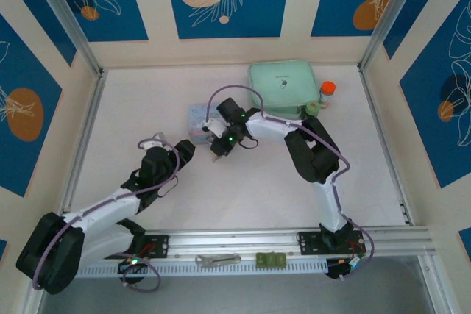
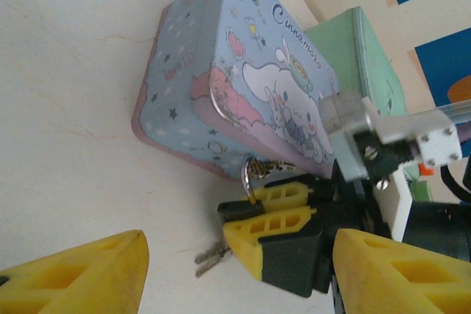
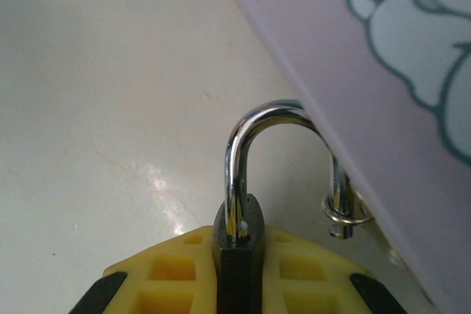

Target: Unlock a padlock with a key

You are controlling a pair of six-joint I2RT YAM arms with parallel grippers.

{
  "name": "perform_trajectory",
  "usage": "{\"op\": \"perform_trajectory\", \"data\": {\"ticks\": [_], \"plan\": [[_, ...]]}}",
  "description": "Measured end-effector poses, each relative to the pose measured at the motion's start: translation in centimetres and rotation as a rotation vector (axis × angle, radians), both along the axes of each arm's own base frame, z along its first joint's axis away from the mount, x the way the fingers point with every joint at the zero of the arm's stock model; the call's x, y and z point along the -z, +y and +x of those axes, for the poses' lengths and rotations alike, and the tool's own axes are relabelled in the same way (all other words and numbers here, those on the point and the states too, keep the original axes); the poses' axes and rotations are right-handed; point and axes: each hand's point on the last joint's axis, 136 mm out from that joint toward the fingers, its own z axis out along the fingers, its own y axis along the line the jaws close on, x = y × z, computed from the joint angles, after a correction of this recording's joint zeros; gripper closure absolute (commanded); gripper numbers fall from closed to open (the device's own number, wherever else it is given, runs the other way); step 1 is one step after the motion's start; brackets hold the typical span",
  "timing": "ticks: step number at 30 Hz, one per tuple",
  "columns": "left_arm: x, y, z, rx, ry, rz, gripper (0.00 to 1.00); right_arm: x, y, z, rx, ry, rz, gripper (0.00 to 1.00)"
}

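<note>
Presently right end effector (image 2: pixel 243 215) clamps 1 padlock (image 3: pixel 239 244); left end effector (image 2: pixel 241 255) gapes near 1 key bunch (image 2: pixel 212 258).

From here I see my cream table (image 1: pixel 147 108) carrying a pale blue tin (image 1: pixel 197 118) near its middle, a mint-green box (image 1: pixel 282 84) towards the far edge, and an orange-capped bottle (image 1: pixel 327 93) beside a small green jar (image 1: pixel 313 108).
</note>
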Motion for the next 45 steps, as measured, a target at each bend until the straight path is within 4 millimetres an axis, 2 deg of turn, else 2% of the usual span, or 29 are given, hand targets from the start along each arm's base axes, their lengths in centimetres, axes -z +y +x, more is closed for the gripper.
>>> {"op": "perform_trajectory", "data": {"ticks": [4, 11, 14, 22, 27, 30, 38, 42, 45], "plan": [[0.1, 0.1, 0.0, -0.003, 0.004, 0.004, 0.34, 0.0, -0.1, -0.2, -0.012, 0.015, -0.001, 1.0], [0.5, 0.1, -0.1, -0.003, 0.016, 0.009, 0.43, 0.6, 0.5, 0.7, -0.063, -0.049, -0.084, 1.0], [1.0, 0.1, -0.1, 0.0, 0.031, 0.018, 0.44, 1.0, 0.2, 0.9, -0.096, -0.081, -0.128, 1.0], [2.0, 0.1, -0.1, 0.009, 0.062, 0.029, 0.44, 1.7, -0.8, 0.9, -0.196, -0.157, -0.198, 1.0], [1.7, 0.8, 0.4, -0.015, 0.058, 0.027, 0.43, 1.7, -0.7, 0.7, -0.301, -0.245, -0.198, 1.0], [1.0, 1.4, 1.0, -0.033, 0.043, 0.024, 0.38, 1.6, -0.6, 0.6, -0.36, -0.281, -0.209, 1.0], [-1.5, 5.1, 4.0, -0.129, -0.001, 0.07, 0.27, 1.7, 0.5, -0.4, -0.51, -0.33, -0.186, 1.0], [-2.6, 5.8, 6.7, -0.141, -0.024, 0.109, 0.26, 1.7, 1.2, -1.3, -0.562, -0.354, -0.167, 1.0], [-2.2, 5.6, 9.0, -0.118, -0.013, 0.125, 0.27, 1.7, 1.6, -1.5, -0.587, -0.368, -0.16, 1.0]]}}
